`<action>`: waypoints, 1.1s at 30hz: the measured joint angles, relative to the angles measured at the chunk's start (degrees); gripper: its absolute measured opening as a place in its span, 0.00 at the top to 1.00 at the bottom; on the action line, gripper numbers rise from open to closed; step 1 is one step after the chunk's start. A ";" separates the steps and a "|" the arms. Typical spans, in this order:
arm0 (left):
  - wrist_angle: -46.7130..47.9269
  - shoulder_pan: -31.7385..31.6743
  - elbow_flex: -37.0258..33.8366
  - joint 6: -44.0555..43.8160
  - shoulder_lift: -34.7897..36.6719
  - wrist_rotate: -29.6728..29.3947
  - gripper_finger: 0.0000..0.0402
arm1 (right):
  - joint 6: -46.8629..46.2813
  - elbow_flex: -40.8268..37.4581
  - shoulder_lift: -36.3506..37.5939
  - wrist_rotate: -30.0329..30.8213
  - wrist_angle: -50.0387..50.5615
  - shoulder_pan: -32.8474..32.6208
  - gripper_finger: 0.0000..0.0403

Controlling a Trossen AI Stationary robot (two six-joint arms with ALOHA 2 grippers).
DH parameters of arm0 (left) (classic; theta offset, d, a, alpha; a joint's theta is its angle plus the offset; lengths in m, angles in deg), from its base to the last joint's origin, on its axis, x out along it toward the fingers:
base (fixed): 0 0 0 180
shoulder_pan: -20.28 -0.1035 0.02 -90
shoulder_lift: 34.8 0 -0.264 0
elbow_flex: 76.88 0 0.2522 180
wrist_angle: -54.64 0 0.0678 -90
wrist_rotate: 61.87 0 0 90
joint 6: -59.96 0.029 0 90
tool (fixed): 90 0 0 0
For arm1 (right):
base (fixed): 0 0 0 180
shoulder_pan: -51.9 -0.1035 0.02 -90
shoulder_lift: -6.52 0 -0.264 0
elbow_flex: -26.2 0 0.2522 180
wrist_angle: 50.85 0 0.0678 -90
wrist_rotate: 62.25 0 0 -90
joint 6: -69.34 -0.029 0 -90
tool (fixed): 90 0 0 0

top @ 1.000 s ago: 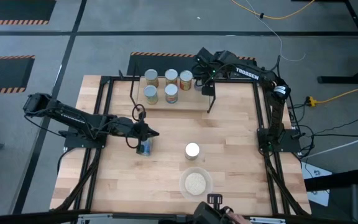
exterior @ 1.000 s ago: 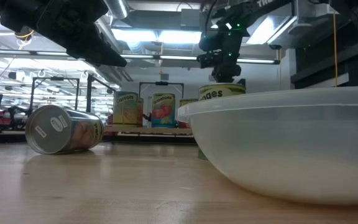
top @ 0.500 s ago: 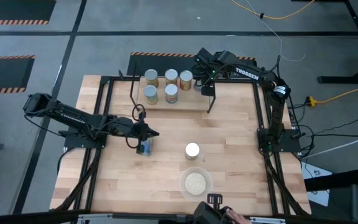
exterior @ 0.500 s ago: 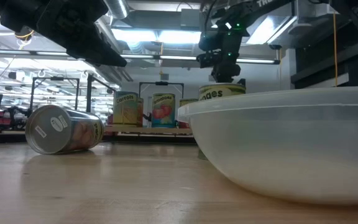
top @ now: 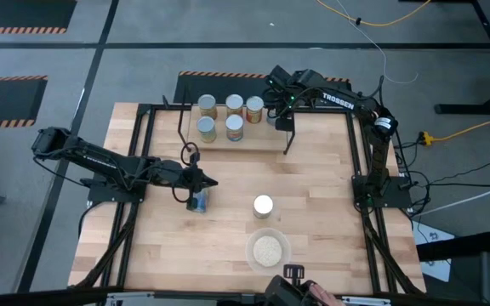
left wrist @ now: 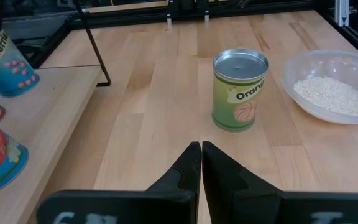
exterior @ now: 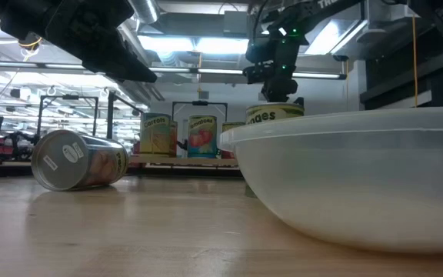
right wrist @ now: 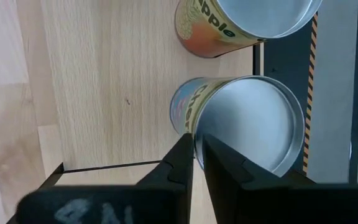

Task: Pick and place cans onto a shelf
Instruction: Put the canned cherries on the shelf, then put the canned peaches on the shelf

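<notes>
Overhead, we see the right pincer (top: 276,116) nearly clenched above a blue can (right wrist: 241,121) on the shelf (top: 262,138); the left pincer (top: 212,182), clenched empty, hovers beside a toppled can (top: 197,201).

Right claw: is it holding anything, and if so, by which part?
The right claw sits at the top rim of a can standing on the shelf. Whether it actually grips that rim cannot be told.

A robotics lab or workshop: grey floor (top: 185,38) with hazard-striped tape (top: 11,30), loose cables (top: 373,19), ceiling strip lights (exterior: 198,45).
</notes>
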 joint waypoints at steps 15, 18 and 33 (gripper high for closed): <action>0.00 0.01 0.00 0.00 0.00 0.02 0.98 | -0.02 0.00 0.00 0.00 -0.03 0.00 0.87; 0.00 -0.01 0.00 0.00 0.00 0.01 0.98 | -0.02 0.00 0.00 0.00 -0.02 0.00 0.87; 0.03 0.01 0.00 0.00 0.00 0.02 0.98 | -4.93 14.04 0.68 0.00 9.41 -5.46 0.87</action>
